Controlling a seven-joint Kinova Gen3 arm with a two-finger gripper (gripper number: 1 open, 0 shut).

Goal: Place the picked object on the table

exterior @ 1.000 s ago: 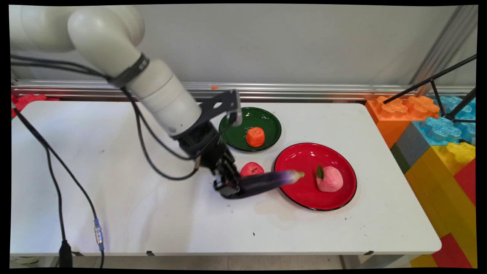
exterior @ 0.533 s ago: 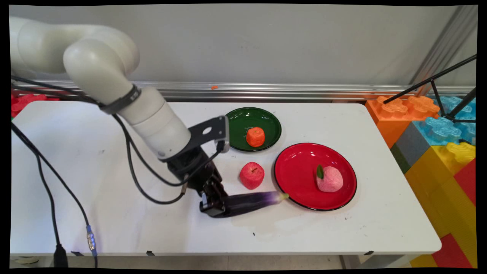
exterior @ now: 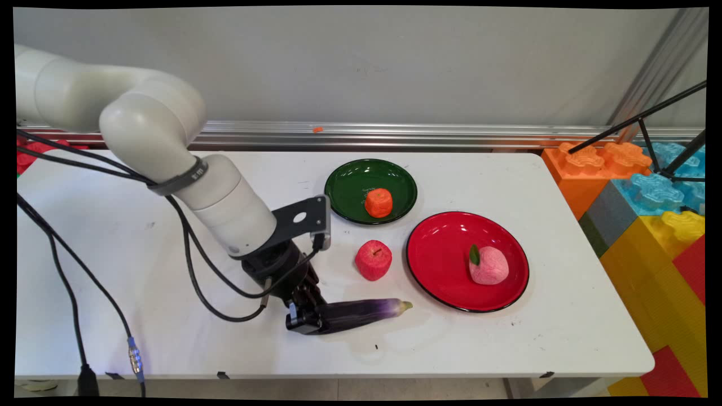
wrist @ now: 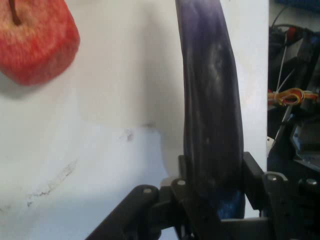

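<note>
My gripper (exterior: 309, 320) is shut on the thick end of a long purple eggplant (exterior: 361, 313), low over the table near its front edge. The eggplant points right, its pale tip toward the red plate (exterior: 440, 242). In the hand view the eggplant (wrist: 210, 100) runs up from between the fingers (wrist: 186, 192) of my gripper (wrist: 214, 187). A red apple (exterior: 373, 259) stands just behind the eggplant, also seen in the hand view as the apple (wrist: 35, 40) at the upper left.
A pink peach (exterior: 488, 265) lies on the red plate. A green plate (exterior: 350, 189) behind holds an orange fruit (exterior: 378, 202). Large coloured blocks (exterior: 648, 208) stand past the table's right end. Black cables (exterior: 67, 282) hang at the left.
The gripper has carried the eggplant down and to the left, off the red plate's rim toward the table's front edge. The apple, earlier half hidden, now shows fully.
</note>
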